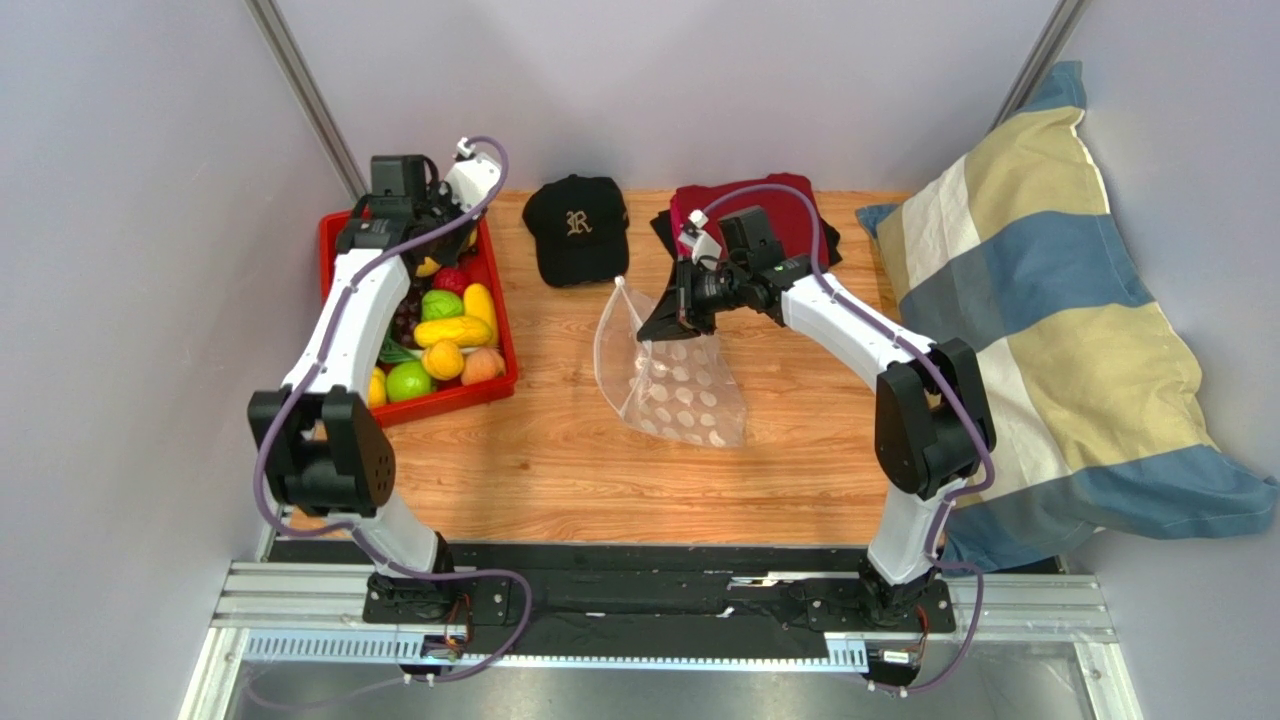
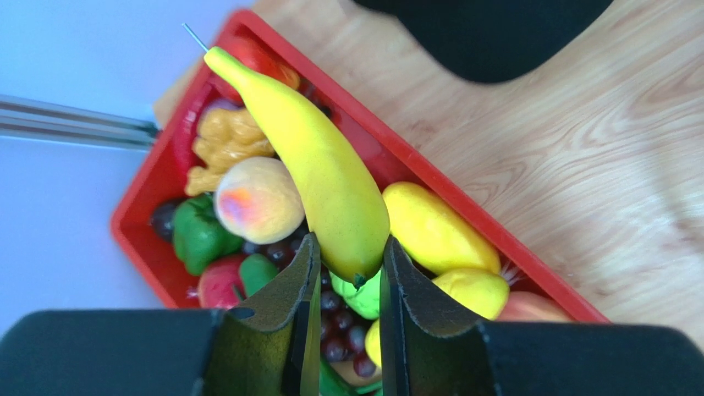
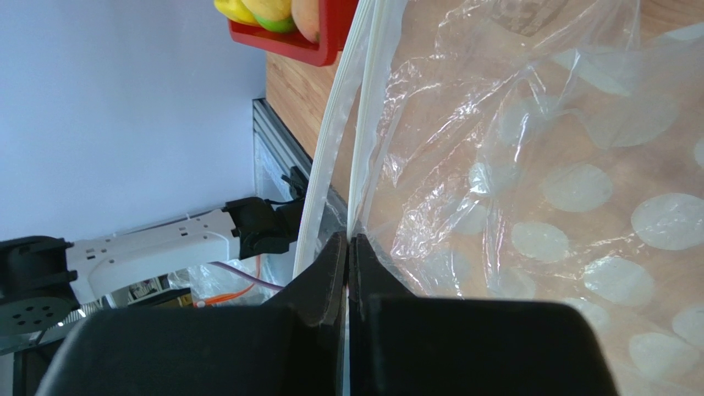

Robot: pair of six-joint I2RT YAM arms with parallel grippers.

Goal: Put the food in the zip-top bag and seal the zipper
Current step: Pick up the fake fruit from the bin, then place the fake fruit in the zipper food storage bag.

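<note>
- Your arms are bolted to a rail at the near edge of the bench [image 1: 601,480], the left reaching far-left and the right reaching to mid-bench.
- The bag [image 1: 684,375] is at mid-bench, right of the tray and apart from it. Its dotted lower part lies on the wood and its top edge is lifted.
- Your right jaws are together, pinched on the bag's top edge right at the zipper [image 3: 330,132]. In the right wrist view one white strip goes into the pinch and the other runs free just beside it, so the mouth stands parted.
- The red tray [image 1: 504,338] sits at the left edge of the bench, packed with toy food.
- Your left jaws are raised above the tray's far end, clamped on the blunt end of the banana [image 2: 322,165], with a finger [image 2: 289,313] pressing each side.
- The banana points away from the wrist camera, held over a peach [image 2: 256,202] on one side and yellow pieces [image 2: 434,231] on the other, with dark grapes [image 2: 339,330] underneath.
- Behind the bag, a black cap [image 1: 579,228] lies at the back of the bench.
- Right of the cap is a folded red cloth [image 1: 789,203], partly behind your right wrist.
- A striped pillow [image 1: 1052,330] fills the right side.
</note>
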